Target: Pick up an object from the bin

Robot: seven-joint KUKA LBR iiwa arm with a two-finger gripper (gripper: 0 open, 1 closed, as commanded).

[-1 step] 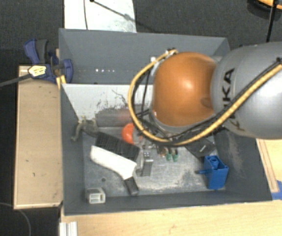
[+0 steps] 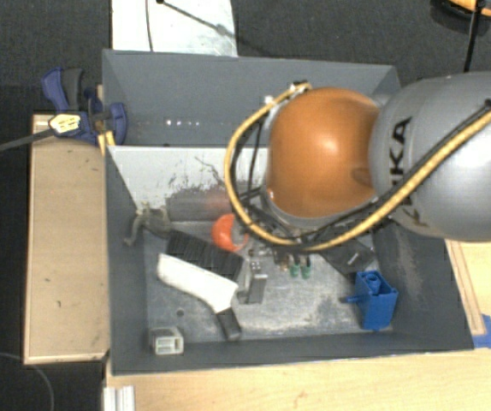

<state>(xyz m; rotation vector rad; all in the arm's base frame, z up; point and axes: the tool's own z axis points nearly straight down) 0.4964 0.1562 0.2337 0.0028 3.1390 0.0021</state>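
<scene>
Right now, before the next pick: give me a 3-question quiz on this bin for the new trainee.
1. True or false: the blue plastic piece lies on the right side of the bin floor, as the camera sees it.
2. Where does the small grey block lie? A) the floor's lower-left corner in the view; B) the upper-right corner; C) on the rim.
3. What colour is the round thing just beyond the black ribbed piece?

Key: 1 true; 2 A; 3 orange.
</scene>
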